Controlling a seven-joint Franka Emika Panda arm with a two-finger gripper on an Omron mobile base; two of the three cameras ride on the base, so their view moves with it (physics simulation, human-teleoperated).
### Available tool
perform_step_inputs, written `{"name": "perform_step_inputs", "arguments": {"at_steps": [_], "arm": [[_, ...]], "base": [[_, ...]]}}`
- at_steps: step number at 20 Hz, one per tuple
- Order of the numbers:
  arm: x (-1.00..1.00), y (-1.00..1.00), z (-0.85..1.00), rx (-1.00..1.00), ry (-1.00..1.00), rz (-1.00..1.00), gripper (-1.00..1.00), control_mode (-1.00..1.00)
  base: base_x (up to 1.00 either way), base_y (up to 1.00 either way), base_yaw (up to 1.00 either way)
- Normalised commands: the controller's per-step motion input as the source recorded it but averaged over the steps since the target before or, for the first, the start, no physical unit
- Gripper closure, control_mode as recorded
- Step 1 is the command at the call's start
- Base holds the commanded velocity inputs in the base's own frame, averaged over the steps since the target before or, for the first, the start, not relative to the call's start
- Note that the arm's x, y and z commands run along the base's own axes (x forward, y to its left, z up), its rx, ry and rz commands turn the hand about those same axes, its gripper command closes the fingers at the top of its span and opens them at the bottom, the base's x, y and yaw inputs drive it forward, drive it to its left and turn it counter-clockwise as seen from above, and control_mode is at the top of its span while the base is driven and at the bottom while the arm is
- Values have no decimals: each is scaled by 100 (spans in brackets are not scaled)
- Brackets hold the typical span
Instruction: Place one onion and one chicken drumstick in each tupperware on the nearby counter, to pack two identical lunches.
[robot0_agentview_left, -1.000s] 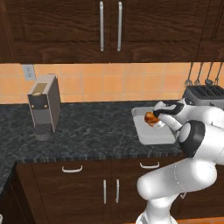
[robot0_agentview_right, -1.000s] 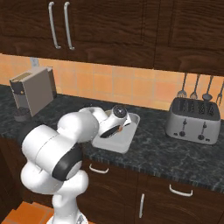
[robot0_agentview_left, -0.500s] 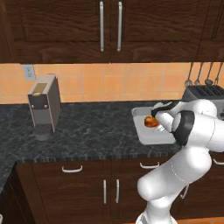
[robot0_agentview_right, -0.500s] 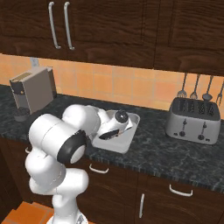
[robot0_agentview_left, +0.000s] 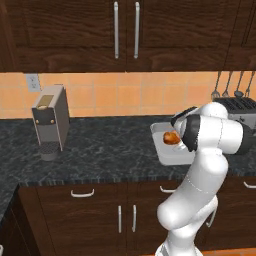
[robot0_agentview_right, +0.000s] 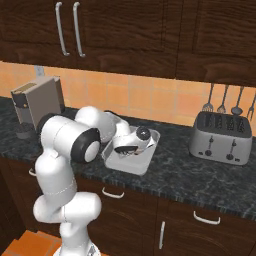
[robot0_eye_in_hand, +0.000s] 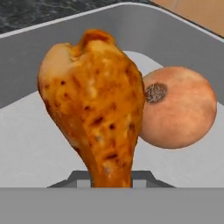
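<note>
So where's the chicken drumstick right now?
In the hand view the chicken drumstick is gripped by the end effector over the tupperware, meaty end forward, beside the onion lying in that tray.

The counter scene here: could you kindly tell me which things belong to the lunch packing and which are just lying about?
Part of the job:
- chicken drumstick, held in the shut jaws over the tray
- onion, already lying in that tray
- tupperware
- counter

Just lying about:
- coffee machine
- toaster
- utensils hanging on the wall
</note>
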Motion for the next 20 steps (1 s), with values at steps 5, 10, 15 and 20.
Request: {"name": "perform_step_inputs", "arguments": {"at_steps": [5,10,15,20], "arm": [[-30,-4,39,0,-9,3,-100,-100],[-47,0,86,0,-18,2,-100,-100],[-67,0,100,0,-24,0,-100,-100],[-78,-2,100,0,-17,0,-100,-100]], "base": [[0,0,0],[0,0,0],[0,0,0],[0,0,0]]}}
